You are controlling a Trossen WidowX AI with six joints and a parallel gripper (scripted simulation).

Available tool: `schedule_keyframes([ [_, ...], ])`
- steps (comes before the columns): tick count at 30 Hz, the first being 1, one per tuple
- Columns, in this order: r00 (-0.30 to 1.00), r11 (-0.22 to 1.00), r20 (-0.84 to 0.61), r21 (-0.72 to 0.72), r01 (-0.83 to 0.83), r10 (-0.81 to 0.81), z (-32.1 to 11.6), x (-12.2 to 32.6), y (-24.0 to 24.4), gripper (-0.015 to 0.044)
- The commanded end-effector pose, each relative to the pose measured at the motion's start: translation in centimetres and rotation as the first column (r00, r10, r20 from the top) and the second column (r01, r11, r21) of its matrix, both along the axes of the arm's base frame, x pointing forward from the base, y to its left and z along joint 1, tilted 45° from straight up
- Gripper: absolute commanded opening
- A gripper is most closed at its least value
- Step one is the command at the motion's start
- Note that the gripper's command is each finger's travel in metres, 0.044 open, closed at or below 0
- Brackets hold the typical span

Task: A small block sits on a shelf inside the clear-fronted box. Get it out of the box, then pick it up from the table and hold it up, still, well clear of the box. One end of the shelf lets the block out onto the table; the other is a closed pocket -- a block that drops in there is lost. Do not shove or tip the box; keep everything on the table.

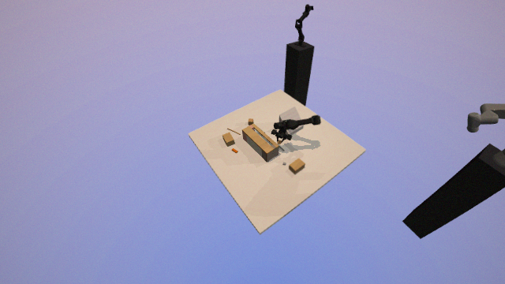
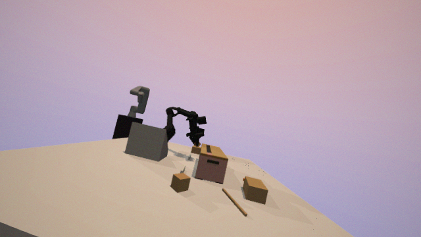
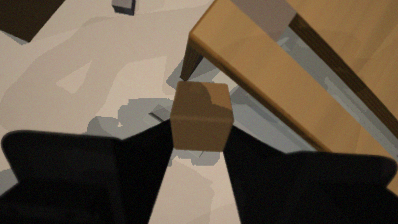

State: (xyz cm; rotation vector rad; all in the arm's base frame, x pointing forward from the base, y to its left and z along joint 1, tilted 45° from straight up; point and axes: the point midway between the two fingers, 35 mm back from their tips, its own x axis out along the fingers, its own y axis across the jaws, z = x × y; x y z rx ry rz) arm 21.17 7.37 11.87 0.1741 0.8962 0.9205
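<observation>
Wrist view: my gripper (image 1: 279,141) (image 2: 196,143) (image 3: 199,125) is closed on the small block (image 3: 202,116).
Block: between my fingertips, out of the box (image 1: 260,143) (image 2: 211,168) (image 3: 260,65).
Stick (image 1: 233,131) (image 2: 234,202): lying on the table (image 1: 252,189) (image 2: 99,184) (image 3: 145,75).

Long slotted box (image 1: 258,141) (image 2: 212,168) (image 3: 265,65) mid-table (image 1: 260,197) (image 2: 99,191) (image 3: 45,90), in exterior view: stick (image 1: 233,131) (image 2: 234,202) near side, small cube (image 1: 251,121) (image 2: 180,182) near left, oblong block (image 1: 228,139) (image 2: 255,190) near right, large wedge (image 2: 147,141) left.
</observation>
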Motion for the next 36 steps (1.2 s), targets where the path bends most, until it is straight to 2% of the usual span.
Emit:
schedule_keyframes([
  [1, 0.987, 0.993, -0.129, 0.055, 0.104, -0.096, 0.4, 0.2, -0.2, 0.0000],
  [8, 0.909, 0.955, -0.349, 0.104, 0.279, -0.228, 0.8, 0.3, -0.5, 0.0000],
  [16, 0.742, 0.874, -0.584, 0.108, 0.474, -0.330, 1.3, 0.3, -0.8, 0.0000],
  [27, 0.407, 0.718, -0.836, 0.024, 0.696, -0.367, 2.0, 0.3, -1.3, 0.0000],
  [36, 0.086, 0.573, -0.948, -0.111, 0.812, -0.305, 2.5, 0.4, -1.7, 0.0000],
])
